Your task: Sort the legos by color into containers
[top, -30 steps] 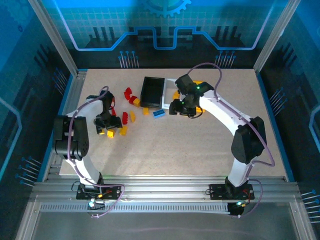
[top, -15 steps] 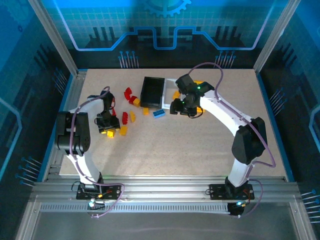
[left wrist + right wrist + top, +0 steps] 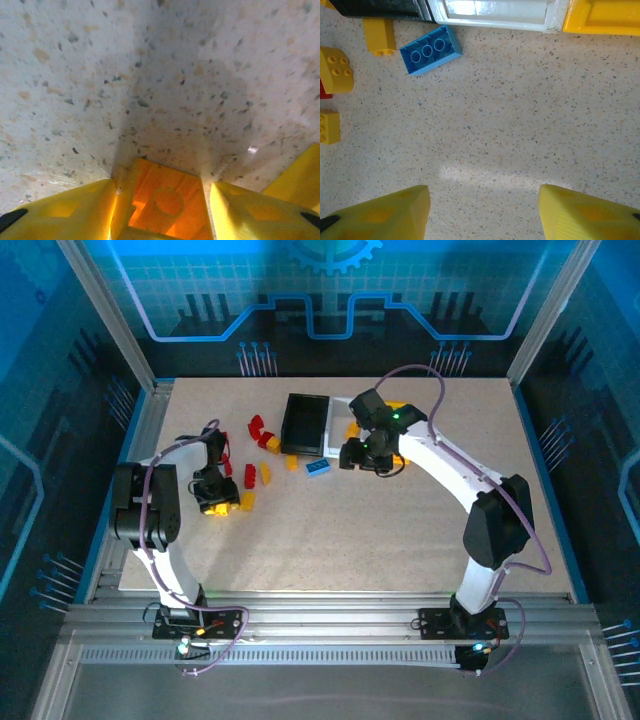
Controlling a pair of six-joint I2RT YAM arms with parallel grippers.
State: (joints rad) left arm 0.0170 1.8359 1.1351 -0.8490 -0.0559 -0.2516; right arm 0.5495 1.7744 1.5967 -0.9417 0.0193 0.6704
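Note:
My left gripper (image 3: 214,500) is down on the table at the left, its yellow fingers (image 3: 65,212) closing on an orange-yellow lego (image 3: 165,202) that shows its hollow underside. More red legos (image 3: 256,427) and orange-yellow legos (image 3: 266,473) lie scattered between it and the black bin (image 3: 305,423). My right gripper (image 3: 485,210) hovers open over bare table, with nothing between its fingers. A light blue lego (image 3: 430,49) lies just in front of the white bin (image 3: 495,12), and the yellow bin (image 3: 605,17) is beside that one.
Orange-yellow legos (image 3: 335,69) lie to the left in the right wrist view. The three bins stand side by side at the table's back middle. Metal frame posts and blue walls ring the table (image 3: 350,530).
My left gripper has shifted slightly toward the near edge and settled over the orange-yellow lego. The right arm has stayed still.

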